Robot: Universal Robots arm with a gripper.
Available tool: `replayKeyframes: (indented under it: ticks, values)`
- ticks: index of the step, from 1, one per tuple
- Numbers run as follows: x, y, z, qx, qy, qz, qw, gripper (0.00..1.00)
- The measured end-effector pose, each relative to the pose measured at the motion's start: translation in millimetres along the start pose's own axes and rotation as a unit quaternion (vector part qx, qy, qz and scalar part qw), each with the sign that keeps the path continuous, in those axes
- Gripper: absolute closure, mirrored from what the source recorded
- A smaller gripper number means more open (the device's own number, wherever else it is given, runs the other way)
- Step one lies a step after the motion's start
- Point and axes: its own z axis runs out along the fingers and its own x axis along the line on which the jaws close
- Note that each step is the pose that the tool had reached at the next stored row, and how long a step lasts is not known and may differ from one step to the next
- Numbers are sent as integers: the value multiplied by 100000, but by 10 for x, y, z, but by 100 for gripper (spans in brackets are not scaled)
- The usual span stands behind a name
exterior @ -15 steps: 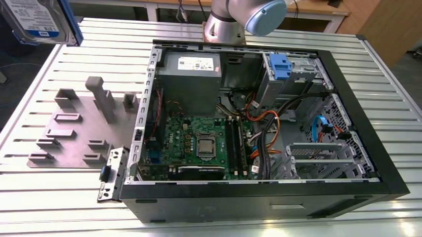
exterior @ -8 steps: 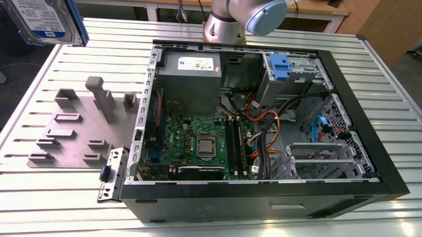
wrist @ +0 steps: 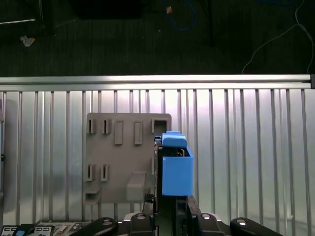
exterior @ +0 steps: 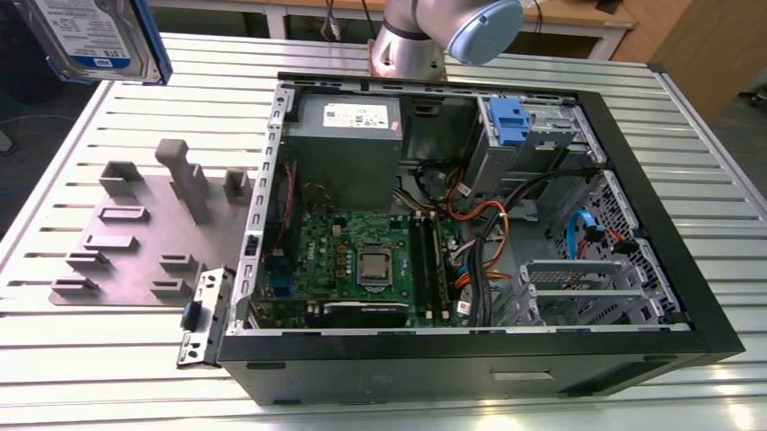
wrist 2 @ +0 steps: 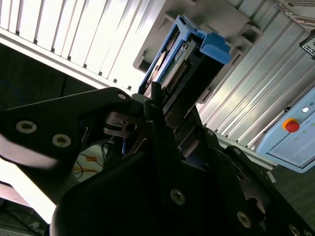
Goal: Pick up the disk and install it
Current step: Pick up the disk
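Disk (exterior: 99, 38) hangs clenched in the tool (wrist: 170, 206), high over the counter (exterior: 72, 359) at the exterior view's left. Its long axis runs straight out from the tool, blue tab end (wrist: 173, 139) farthest out; its white-and-blue label (exterior: 86, 27) faces the exterior camera.

Robotics lab or workshop by the look — slatted aluminium bench (exterior: 120, 377), opened computer case (exterior: 480, 373), grey fixture plate (exterior: 150, 247), control box (wrist 2: 295, 147) with red button.
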Motion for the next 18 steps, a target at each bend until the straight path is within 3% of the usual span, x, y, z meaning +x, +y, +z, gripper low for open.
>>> replayKeyframes:
  ticks: [7, 18]
  values:
    - [-5, -182, -6, -51, 0, -1, 100000, 65]
    - [-15, -544, -21, -121, 6, 2, 100000, 65]
